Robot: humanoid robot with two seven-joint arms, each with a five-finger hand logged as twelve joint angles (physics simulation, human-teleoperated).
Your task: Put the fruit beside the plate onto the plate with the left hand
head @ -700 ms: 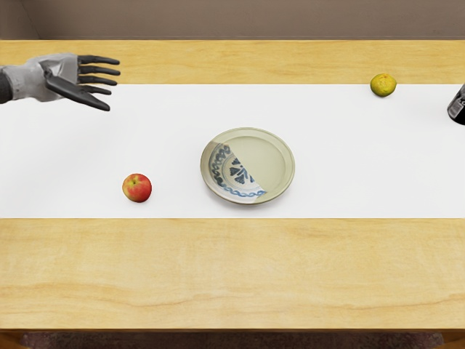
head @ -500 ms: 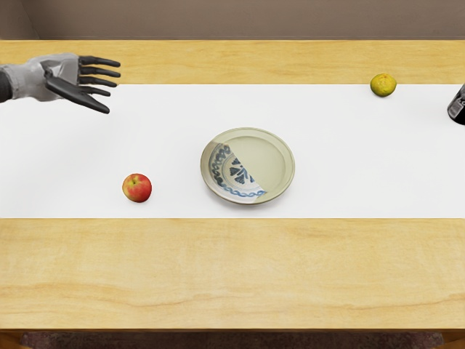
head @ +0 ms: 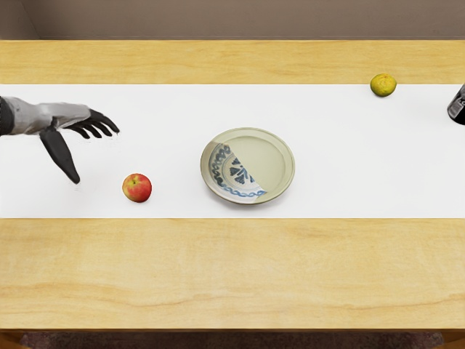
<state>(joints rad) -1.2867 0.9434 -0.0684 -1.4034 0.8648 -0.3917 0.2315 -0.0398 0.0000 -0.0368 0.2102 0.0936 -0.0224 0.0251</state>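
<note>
**One head camera, slanting down on the table**

You looked through the head view, placed above the near edge of the light wooden table [head: 232, 276] and tilted forward and down across it. It stood far enough back that the white cloth runner [head: 349, 153] crossed the whole frame side to side, with the round pale-green plate with blue pattern [head: 272, 156] near centre. The table's far edge and a dark wall strip [head: 232, 18] closed the top.
</note>
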